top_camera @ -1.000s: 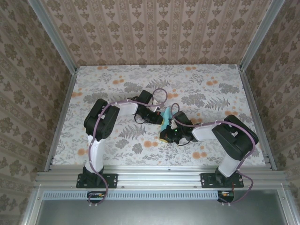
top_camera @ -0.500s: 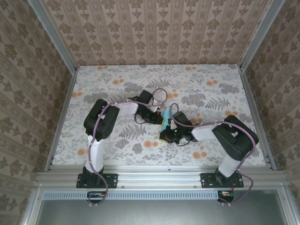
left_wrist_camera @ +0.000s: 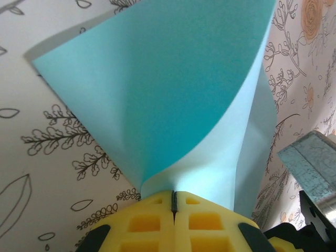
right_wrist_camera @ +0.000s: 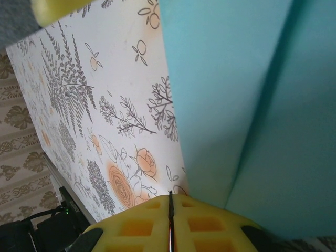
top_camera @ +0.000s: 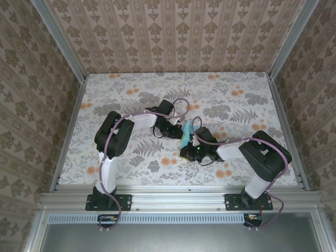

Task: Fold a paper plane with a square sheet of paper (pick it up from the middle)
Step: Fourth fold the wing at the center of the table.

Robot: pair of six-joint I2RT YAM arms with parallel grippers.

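The sheet of paper (top_camera: pixel 186 127) is light turquoise and sits mid-table, lifted and bent between both arms. In the left wrist view the paper (left_wrist_camera: pixel 173 94) fans up and out from the seam of my left gripper (left_wrist_camera: pixel 174 195), which is shut on its edge. From above, my left gripper (top_camera: pixel 177 131) is at the paper's left side and my right gripper (top_camera: pixel 190 143) at its near end. My right gripper (right_wrist_camera: pixel 170 197) is slightly open. The creased paper (right_wrist_camera: pixel 247 94) runs down behind its right finger, and bare table shows above its seam.
The floral tabletop (top_camera: pixel 236 100) stretches out on all sides of the arms, fenced by aluminium rails (top_camera: pixel 283 121) and patterned walls. A yellow fingertip of the left gripper (right_wrist_camera: pixel 63 8) crosses the top left corner of the right wrist view.
Both arms have shifted slightly right, staying close together at the paper. The left gripper stays shut, the right one slightly open, and the paper has barely moved.
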